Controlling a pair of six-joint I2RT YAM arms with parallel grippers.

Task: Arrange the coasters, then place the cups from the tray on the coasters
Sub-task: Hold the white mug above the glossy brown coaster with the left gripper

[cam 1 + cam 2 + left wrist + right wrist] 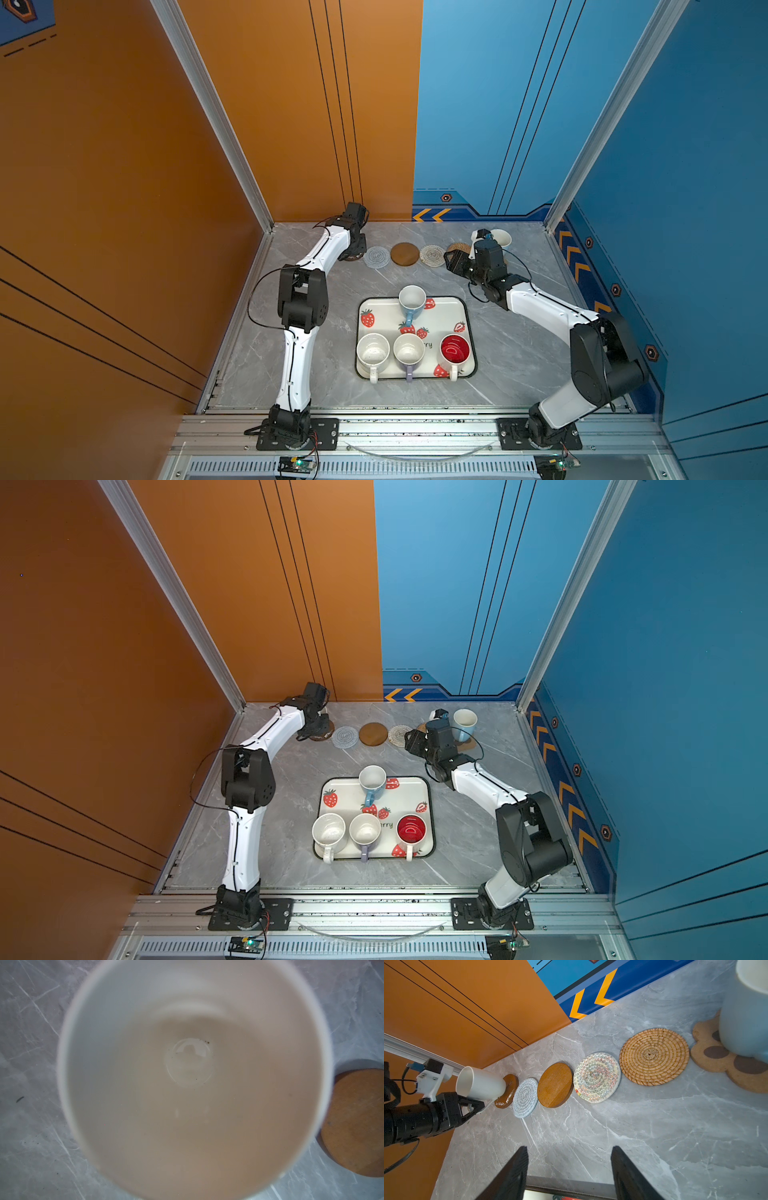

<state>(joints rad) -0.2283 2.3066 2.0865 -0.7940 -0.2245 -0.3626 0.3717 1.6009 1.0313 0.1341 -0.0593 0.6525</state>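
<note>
- Where the mats run in a row along the back of the table (316, 374) in both top views, the left gripper (352, 251) sits over the leftmost one, the end coaster (328, 732). Its jaws are hidden under the wrist there.
- Next along that row come a grey coaster (377, 257), a brown coaster (404, 254), a cream coaster (432, 255) and a straw coaster (458, 248). The straw one is partly behind the right gripper (451, 264).
- At the right end a blue cup (464, 723) stands on the paw coaster (471, 740).
- The tray (440, 309) lies nearer the arm bases and holds four cups. A second blue cup (411, 301) is at its far edge, and a speckled cup (372, 351), a purple cup (408, 349) and a red-lined cup (455, 349) line its near edge.
- The left wrist view looks straight down into the white cup (187, 1084), with part of the brown coaster showing past its rim.
- In the right wrist view the left gripper's jaws are pinched closed on the white cup's handle. The cup's base meets the end coaster, but I cannot tell whether it rests fully on it.
- That view also shows the right gripper's fingers (517, 1174) spread well apart above bare table, with nothing between them.
</note>
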